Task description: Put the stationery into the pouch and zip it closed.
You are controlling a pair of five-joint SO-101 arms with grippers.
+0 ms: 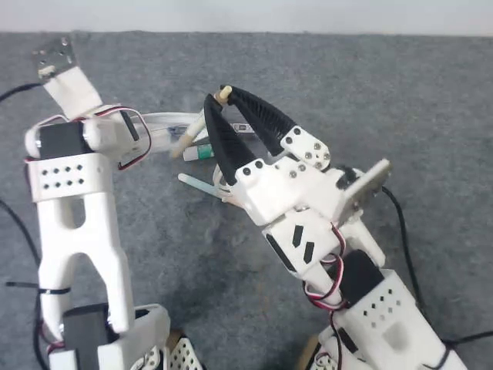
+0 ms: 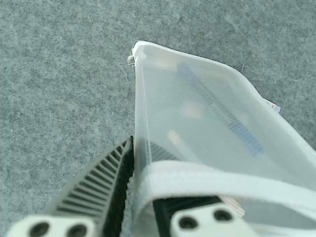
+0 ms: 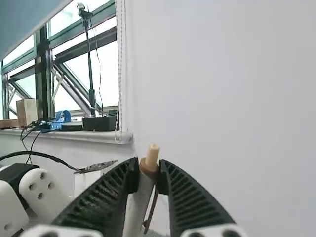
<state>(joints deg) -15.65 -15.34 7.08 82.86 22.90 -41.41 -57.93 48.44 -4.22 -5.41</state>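
1. The left gripper (image 2: 139, 150) has its jaws closed on the zipper edge of the white mesh pouch (image 2: 207, 123), at the far left-centre of the grey tabletop (image 2: 59, 74). A blue item shows faintly inside.
2. The right gripper (image 3: 148, 170), just right of the pouch, has its jaws pinched around a cream pen (image 3: 150, 154) near its upper end.
3. A green-capped marker (image 1: 199, 153) and a pale green pen (image 1: 196, 185) lie on the tabletop nearer than the pouch.

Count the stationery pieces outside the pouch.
3: one pen in the right gripper, one green-tipped piece on the table beneath, one pale pen beside that. More may be hidden.
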